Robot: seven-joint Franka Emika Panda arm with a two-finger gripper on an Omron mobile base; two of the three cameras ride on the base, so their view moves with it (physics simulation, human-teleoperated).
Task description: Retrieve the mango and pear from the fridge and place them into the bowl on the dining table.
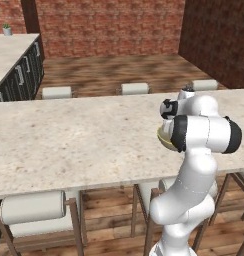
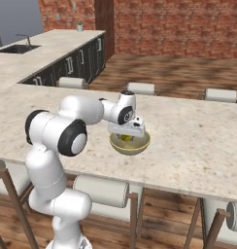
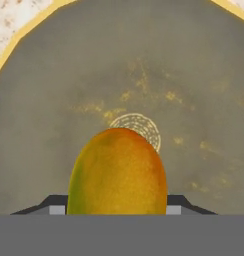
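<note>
My gripper point(image 2: 125, 136) reaches down into the tan bowl point(image 2: 143, 141) on the dining table point(image 2: 198, 141) and is shut on the mango point(image 3: 117, 172). The orange-yellow fruit fills the space between my two dark fingertips point(image 3: 55, 206) and hangs just above the bowl's grey-yellow inside point(image 3: 144, 75). From the right base view a bit of yellow fruit point(image 2: 125, 138) shows under the hand. In the left base view my arm covers most of the bowl point(image 1: 164, 139), leaving its left rim in sight. The pear and the fridge are out of view.
White cushioned stools point(image 1: 33, 207) line the table's near side, and more point(image 1: 134, 88) stand along its far side. A kitchen counter with a sink point(image 2: 18, 48) runs at the back left. Brick walls point(image 1: 114, 25) close off the room behind.
</note>
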